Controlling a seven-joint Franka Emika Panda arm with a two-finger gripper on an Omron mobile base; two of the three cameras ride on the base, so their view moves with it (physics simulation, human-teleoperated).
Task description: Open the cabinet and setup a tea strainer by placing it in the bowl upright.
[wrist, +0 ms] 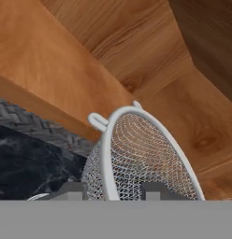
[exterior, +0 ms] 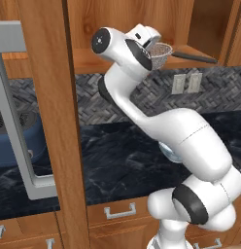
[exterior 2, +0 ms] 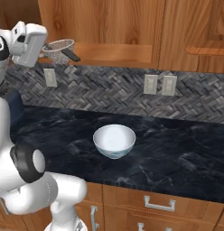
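Note:
The cabinet's door stands swung open, baring its wood shelf. At the shelf's front edge my gripper is shut on the rim of the tea strainer, which hangs tilted. Its dark handle points away over the shelf. In the hand view the mesh cup sits between my fingertips, rim seen at a slant. From the right side the strainer hangs beside the gripper. The pale bowl stands upright on the dark counter, below and to the right; in the left view my arm half hides the bowl.
A dark marble counter runs under a herringbone backsplash with outlets. A blue appliance and a grey frame sit at the left. Low drawers with short handles line the front. Closed cabinet doors are at the right.

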